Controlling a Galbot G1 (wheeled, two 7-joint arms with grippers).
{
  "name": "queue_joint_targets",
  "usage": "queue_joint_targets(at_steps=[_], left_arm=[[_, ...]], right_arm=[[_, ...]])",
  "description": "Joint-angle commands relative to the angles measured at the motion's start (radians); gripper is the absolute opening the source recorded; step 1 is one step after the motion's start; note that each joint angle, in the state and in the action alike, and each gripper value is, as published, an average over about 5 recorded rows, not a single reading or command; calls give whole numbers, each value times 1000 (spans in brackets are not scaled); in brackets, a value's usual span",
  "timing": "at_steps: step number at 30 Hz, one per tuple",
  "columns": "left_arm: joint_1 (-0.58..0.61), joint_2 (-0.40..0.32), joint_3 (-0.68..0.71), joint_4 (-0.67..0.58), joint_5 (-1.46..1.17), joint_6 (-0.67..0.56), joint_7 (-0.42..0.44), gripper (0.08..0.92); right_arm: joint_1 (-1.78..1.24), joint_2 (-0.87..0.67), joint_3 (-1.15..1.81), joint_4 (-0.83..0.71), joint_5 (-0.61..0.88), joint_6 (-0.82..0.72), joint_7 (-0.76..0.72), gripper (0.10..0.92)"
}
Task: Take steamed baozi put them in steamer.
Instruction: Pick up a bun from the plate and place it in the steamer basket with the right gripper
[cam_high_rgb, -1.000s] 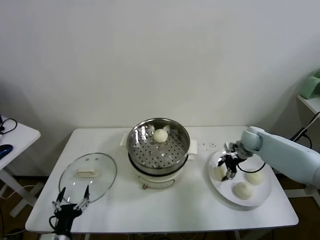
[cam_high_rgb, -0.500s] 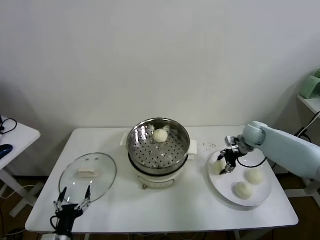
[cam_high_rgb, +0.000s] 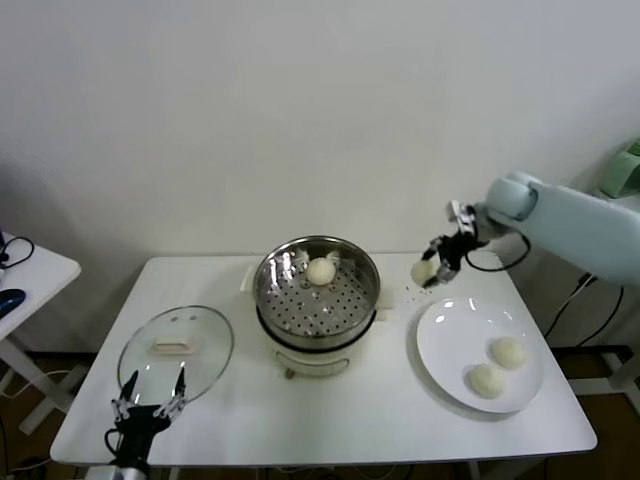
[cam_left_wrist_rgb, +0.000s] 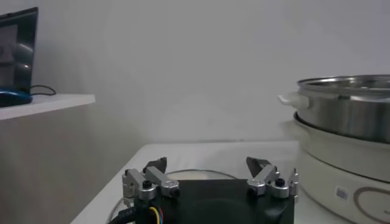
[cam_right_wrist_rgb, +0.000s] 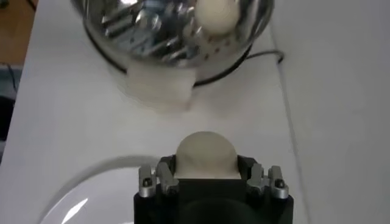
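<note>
Head view shows the right gripper squeezing a baozi up in the air, between steamer and plate; the left gripper waits spread wide by the glass lid.

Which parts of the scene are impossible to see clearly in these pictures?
- Steamer inside: left wrist view shows only its outer wall; the edge cuts it off.
- Plate: right wrist view shows only a corner.
</note>
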Motion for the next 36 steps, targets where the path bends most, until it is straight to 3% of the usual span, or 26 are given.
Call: queue_joint_targets(at_steps=[1, 17, 36], left_arm=[[-4, 7, 16, -5, 16, 1, 2, 823], [-30, 0, 100, -58, 132, 6, 9, 823], [-25, 4, 82, -37, 118, -8, 7, 823]], right_arm=[[226, 185, -145, -86, 274, -7, -15, 662], [3, 527, -67, -164, 294, -59, 39, 662], [-139, 566, -73, -174, 226, -62, 60, 662]])
